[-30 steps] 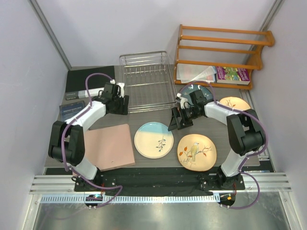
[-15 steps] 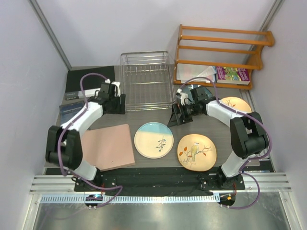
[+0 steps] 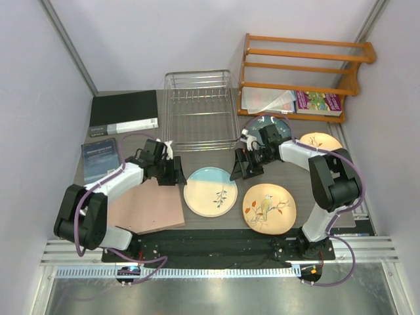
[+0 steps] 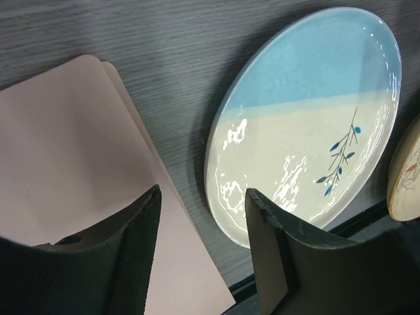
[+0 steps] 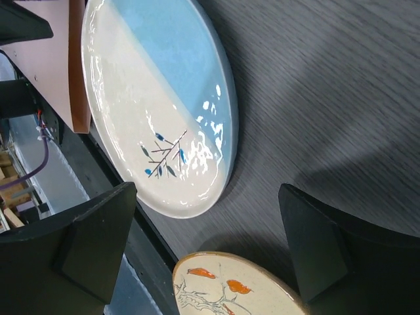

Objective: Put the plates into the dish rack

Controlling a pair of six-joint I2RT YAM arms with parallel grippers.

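Our left gripper [image 4: 203, 259] hangs half-parted with nothing between its jaws, framing the gap between the pink board [image 4: 65, 164] and the left rim of the cream-and-blue plate [image 4: 302, 131]. Our right gripper [image 5: 207, 252] gapes wide and empty near that plate's upper-right edge. The plate lies flat at lower centre of the top view, well apart from the plateless wire dish rack [image 3: 200, 111], and we reckon a finger could skid off the glossy rim, shoving it into the bird plate [image 3: 269, 207].

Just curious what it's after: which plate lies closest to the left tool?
The cream-and-light-blue plate with the dark sprig, right beside the left tool; the bird plate, teal plate and branch plate lie farther right.
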